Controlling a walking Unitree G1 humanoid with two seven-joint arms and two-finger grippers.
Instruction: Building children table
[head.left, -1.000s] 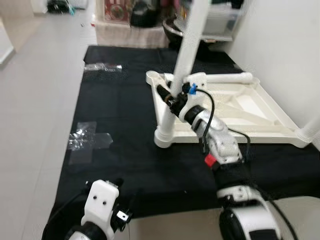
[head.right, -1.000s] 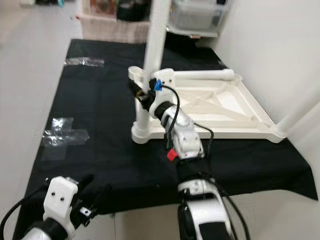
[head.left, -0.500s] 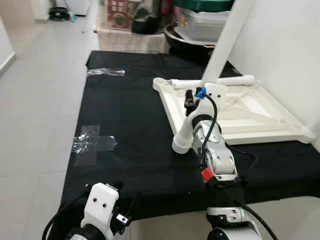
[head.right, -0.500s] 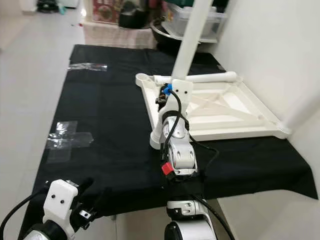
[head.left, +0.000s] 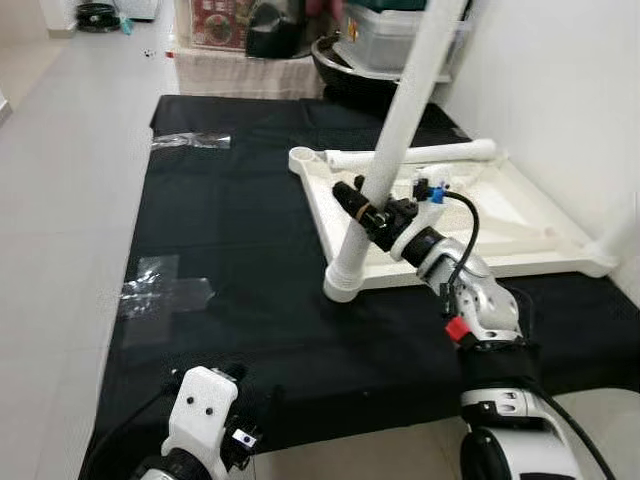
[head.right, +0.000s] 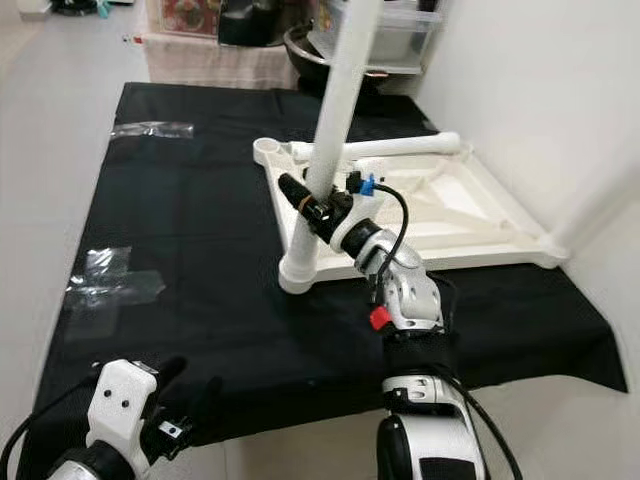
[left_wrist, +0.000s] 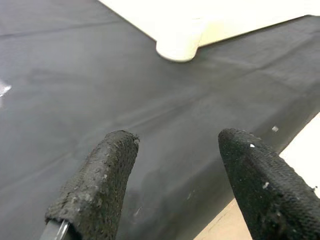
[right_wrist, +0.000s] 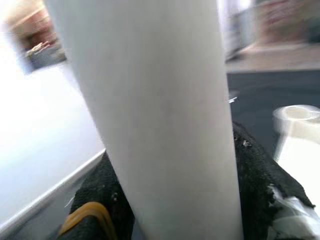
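— Since 0.5 s ago, what has changed?

— Mainly the tilt of the white table leg (head.left: 400, 130): its foot now sits at the near left corner of the tabletop, closer to the frame edge, and the right forearm has swung out to the robot's right, so the right end effector (head.left: 368, 212) reaches the leg from the side.

— Is that end effector holding it?

— Yes. Its 2 black fingers (right_wrist: 260, 185) are clamped on the leg's lower part, 1 on each side, with the leg leaning up and away toward the storage boxes (head.left: 395, 35) at the back.

— And the left end effector?

— The left end effector (left_wrist: 172, 165) hangs low near the robot's body, over the near edge of the black cloth (head.left: 240, 250). Its fingers stand apart with nothing between them.

— Where is the rest of the table?

— The white tabletop (head.right: 480, 225) lies upside down on the cloth, next to the white wall (head.left: 560, 90). A 2nd leg (head.right: 400, 148) lies flat along its far edge. Patches of clear tape (head.left: 160, 290) are stuck on the cloth to the robot's left, well apart from the tabletop.
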